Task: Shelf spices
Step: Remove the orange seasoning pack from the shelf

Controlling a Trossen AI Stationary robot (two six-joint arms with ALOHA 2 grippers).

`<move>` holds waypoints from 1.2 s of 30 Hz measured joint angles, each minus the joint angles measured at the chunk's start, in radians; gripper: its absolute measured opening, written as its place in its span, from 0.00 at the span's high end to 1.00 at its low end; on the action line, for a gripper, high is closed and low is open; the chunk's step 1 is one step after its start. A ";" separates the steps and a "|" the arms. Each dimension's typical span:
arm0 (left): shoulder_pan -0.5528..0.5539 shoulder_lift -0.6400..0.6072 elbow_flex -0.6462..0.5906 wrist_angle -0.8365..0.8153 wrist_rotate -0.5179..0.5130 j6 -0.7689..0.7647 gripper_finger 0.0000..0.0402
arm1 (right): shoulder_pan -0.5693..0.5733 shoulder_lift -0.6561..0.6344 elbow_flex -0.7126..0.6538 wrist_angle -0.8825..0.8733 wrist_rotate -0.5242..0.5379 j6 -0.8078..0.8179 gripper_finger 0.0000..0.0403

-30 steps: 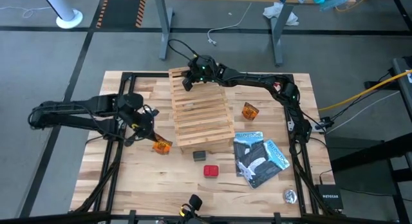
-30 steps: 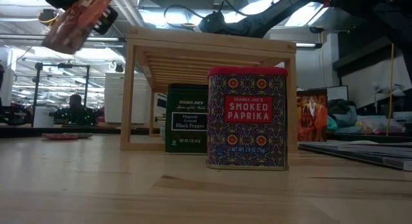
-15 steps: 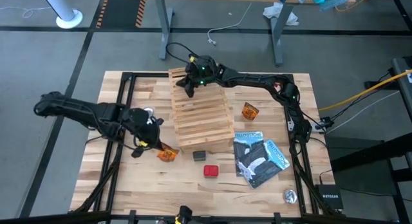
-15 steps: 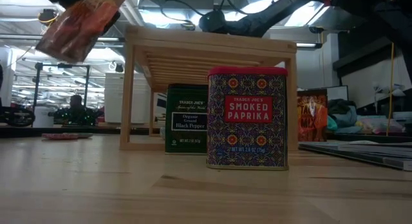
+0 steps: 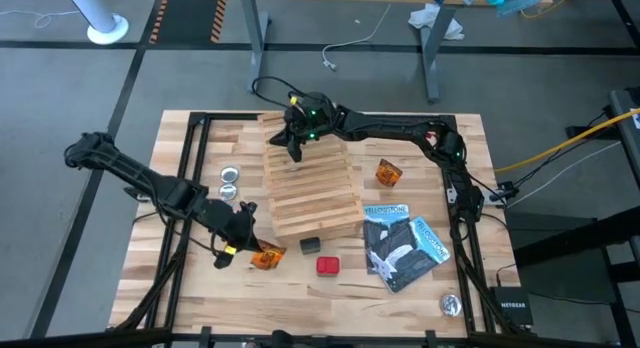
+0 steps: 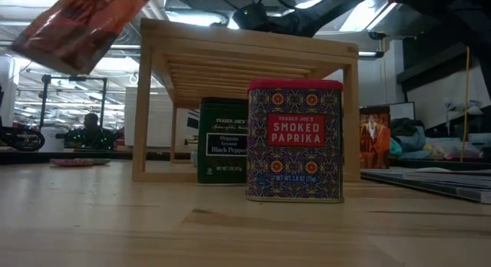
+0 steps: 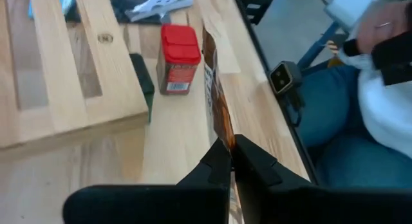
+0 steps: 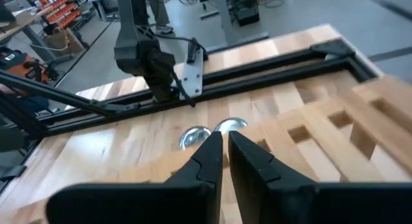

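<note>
My left gripper [image 5: 243, 246] is near the table's near-left part, shut on an orange-brown crinkly packet [image 5: 266, 256] that shows high up in the low view [image 6: 77, 29]. The red box [image 5: 328, 265] and the dark grey box [image 5: 310, 245] stand on the table in front of the wooden slatted shelf [image 5: 315, 188]. A second orange packet [image 5: 388, 173] sits to the shelf's right. My right gripper [image 5: 293, 140] is at the shelf's far-left corner, fingers shut there. My left gripper pinches the packet by one edge [image 7: 223, 135] between its two fingers [image 7: 248, 161]. The packet [image 7: 212, 89] sticks out edge-on beyond the fingertips, lifted clear of the table. My right gripper [image 8: 224, 143] is on the shelf's far-left corner [image 8: 293, 143], from above; its fingers [image 8: 206, 156] hide the place of contact.
Two round silver tins [image 5: 229, 182] lie left of the shelf, a third [image 5: 450, 304] near the near-right corner. Blue-and-black booklets [image 5: 402, 245] lie right of the boxes. A person [image 7: 380, 76] sits beyond the table's near edge. Black frame rails [image 5: 190, 168] run along the table's sides.
My left gripper has carried the packet toward the near edge and to the right, past the shelf's near-left corner, uncovering the two tins. My right gripper has moved slightly toward the near edge, and the shelf has shifted with it, turning a little.
</note>
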 joint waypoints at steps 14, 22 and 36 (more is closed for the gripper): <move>-0.126 0.139 0.000 0.105 -0.181 -0.122 1.00 | 0.000 -0.065 0.001 0.005 -0.037 -0.031 0.92; -0.181 0.281 0.000 0.113 -0.416 -0.156 1.00 | 0.000 -0.076 0.001 0.000 -0.171 -0.032 0.92; -0.220 0.372 0.000 0.231 -0.683 -0.174 1.00 | -0.001 -0.097 0.001 -0.001 -0.235 -0.054 0.92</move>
